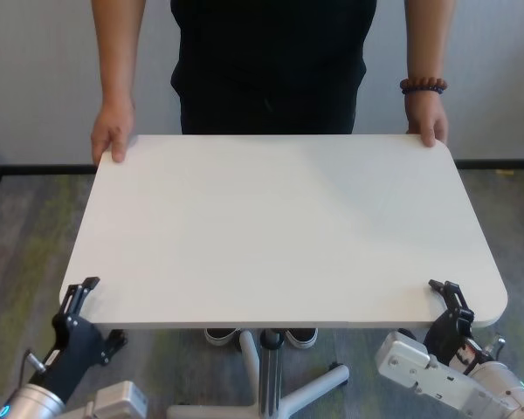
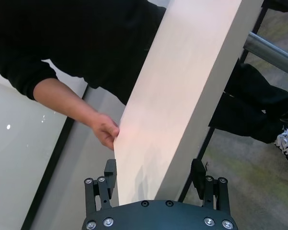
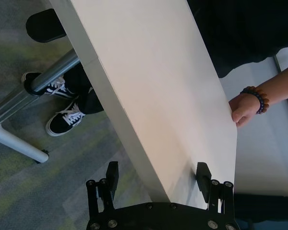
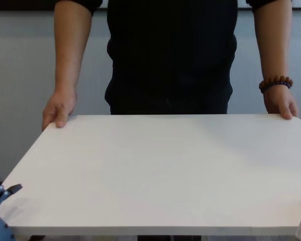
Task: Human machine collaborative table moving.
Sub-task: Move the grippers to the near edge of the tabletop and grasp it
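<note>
1. Left gripper (image 2: 156, 178) and right gripper (image 3: 156, 176): fingers spread astride the table (image 1: 279, 227)'s near corners, not clamped.
2. Person (image 1: 271, 61) grips the table's far corners.
3. Risk: unclamped edge slips out if he pulls.

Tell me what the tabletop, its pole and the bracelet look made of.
Tabletop: probably laminated board, matte white, thin squared edge. Pole: metal, by its brushed silver sheen. Bracelet: round brown beads, maybe wood or stone. Left gripper and right gripper straddle its near corners.

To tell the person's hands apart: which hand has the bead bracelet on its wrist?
The hand at the table's far corner on the robot's right; the other hand has a bare wrist.
</note>
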Robot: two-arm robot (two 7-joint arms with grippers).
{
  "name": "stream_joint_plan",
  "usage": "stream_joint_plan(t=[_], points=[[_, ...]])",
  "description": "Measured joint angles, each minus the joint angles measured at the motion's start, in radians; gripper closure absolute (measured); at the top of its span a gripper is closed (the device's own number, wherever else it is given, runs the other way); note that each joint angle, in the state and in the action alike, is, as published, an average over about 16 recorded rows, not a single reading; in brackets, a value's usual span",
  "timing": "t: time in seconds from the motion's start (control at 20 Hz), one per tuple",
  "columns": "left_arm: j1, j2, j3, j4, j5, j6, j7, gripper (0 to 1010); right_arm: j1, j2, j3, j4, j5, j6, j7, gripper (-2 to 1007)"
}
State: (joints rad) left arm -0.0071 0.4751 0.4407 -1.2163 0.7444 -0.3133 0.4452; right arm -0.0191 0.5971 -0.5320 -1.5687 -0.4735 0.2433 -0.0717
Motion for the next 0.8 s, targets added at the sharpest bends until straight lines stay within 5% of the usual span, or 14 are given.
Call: stream_joint_plan(t=[0.8], points=[[-0.026, -0.042, -0.013, 0.034, 0.041, 0.003, 0.007, 10, -0.014, -0.024, 0.034, 0.008, -0.030, -0.008, 0.012, 4]])
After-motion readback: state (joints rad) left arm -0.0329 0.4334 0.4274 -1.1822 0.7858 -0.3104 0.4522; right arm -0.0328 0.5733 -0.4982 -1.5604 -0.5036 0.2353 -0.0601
